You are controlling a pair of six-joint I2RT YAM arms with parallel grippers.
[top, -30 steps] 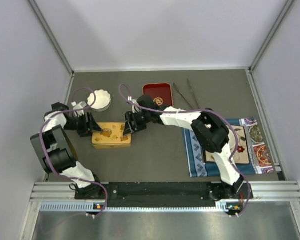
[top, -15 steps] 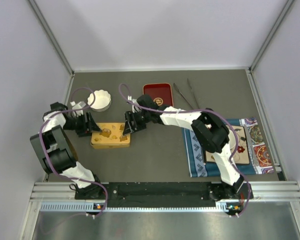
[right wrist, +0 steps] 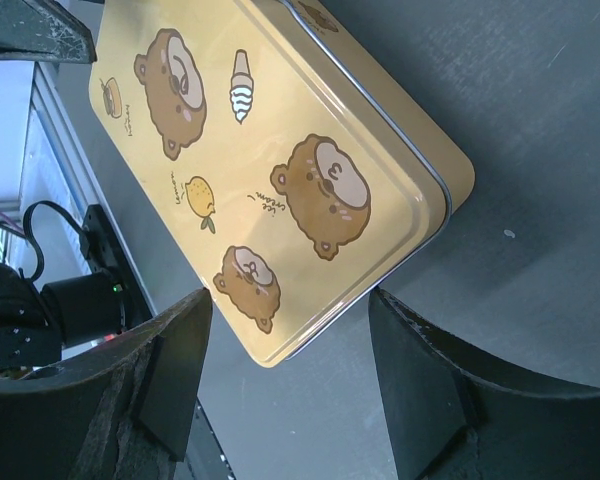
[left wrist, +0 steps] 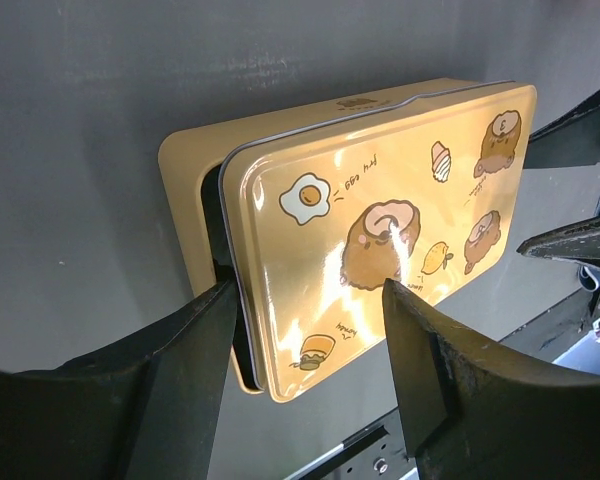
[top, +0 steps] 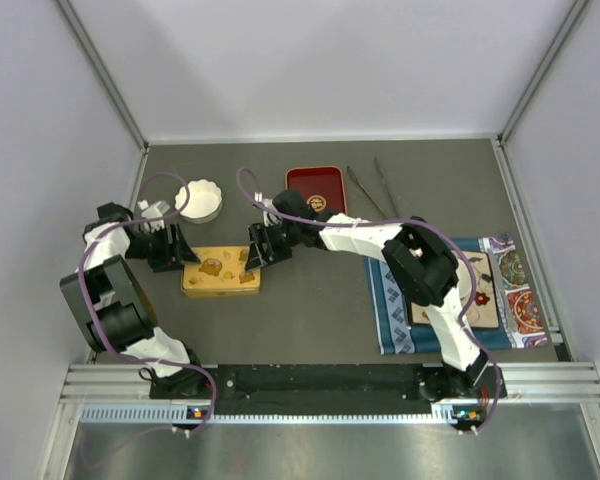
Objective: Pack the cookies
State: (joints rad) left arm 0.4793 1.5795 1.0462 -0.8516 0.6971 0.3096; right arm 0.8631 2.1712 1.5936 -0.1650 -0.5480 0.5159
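A yellow tin (top: 220, 272) printed with bears lies flat on the grey table, its lid on and sitting a little askew over the base. My left gripper (top: 178, 254) is at the tin's left end. In the left wrist view the gripper (left wrist: 308, 296) is open astride a corner of the tin (left wrist: 380, 230), and one finger (left wrist: 195, 340) rests against the lid's edge. My right gripper (top: 253, 254) is at the tin's right end. It stands open (right wrist: 290, 305) around a corner of the tin (right wrist: 270, 160) with one finger against the lid's edge. The cookies are hidden.
A white fluted cup (top: 200, 200) stands behind the left gripper. A red tray (top: 316, 187) and metal tongs (top: 372, 190) lie at the back. A blue cloth (top: 392, 310) with a wooden board (top: 483, 300) lies at the right.
The tin and the left gripper have shifted slightly to the left. The jaws stand as wide as before.
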